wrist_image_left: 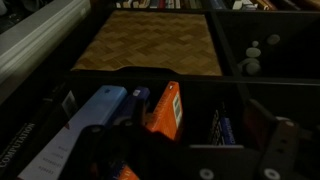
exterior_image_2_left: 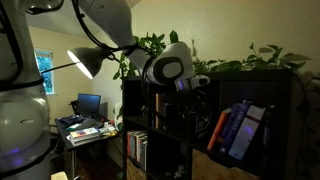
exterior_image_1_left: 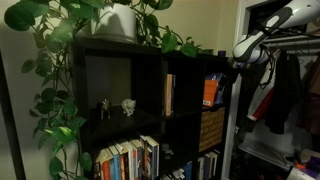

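A dark cube shelf [exterior_image_1_left: 162, 100] carries everything; on its top stands a white plant pot [exterior_image_1_left: 120, 22] with trailing leaves; a left cubby holds two small figurines [exterior_image_1_left: 128, 106]; below them stands a row of books [exterior_image_1_left: 125, 160]; at the right an orange book [exterior_image_1_left: 210, 90] stands upright above a woven basket [exterior_image_1_left: 211, 128].

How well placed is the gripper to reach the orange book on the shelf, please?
Probably yes: the open gripper hangs in front of that cubby, and the orange book faces it with nothing between. The blue books beside it may crowd the grasp.
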Robot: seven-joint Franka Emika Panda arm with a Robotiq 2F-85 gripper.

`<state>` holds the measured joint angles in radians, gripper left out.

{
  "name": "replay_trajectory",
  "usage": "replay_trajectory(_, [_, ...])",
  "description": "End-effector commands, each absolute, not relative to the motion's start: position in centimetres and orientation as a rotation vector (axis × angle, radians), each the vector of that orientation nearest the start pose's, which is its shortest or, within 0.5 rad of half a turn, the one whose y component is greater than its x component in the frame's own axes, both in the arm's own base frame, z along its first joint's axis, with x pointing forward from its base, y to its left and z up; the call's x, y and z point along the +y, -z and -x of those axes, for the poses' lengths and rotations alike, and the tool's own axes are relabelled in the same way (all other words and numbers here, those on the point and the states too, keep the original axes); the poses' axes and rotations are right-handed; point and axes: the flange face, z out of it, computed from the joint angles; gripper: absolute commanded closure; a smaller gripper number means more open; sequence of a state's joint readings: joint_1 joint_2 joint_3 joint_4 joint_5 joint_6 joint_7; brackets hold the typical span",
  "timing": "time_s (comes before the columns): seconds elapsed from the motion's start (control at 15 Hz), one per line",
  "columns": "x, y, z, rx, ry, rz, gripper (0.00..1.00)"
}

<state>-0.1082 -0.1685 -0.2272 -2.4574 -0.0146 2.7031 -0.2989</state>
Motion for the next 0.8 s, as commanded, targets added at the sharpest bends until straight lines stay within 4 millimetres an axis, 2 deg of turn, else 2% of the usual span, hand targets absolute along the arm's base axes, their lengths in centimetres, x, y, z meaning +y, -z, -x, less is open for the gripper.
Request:
replay_trajectory(0.0, [-16.3,-40.4,-46.8,0.05,0.644,3.177,0.0])
replay_trajectory(0.4, [-18.0,-39.4,-47.2,0.162,0.666,3.144,0.0])
replay_trajectory(0.73, [-19.5,-39.0,-47.5,0.246,0.793,3.102,0.0])
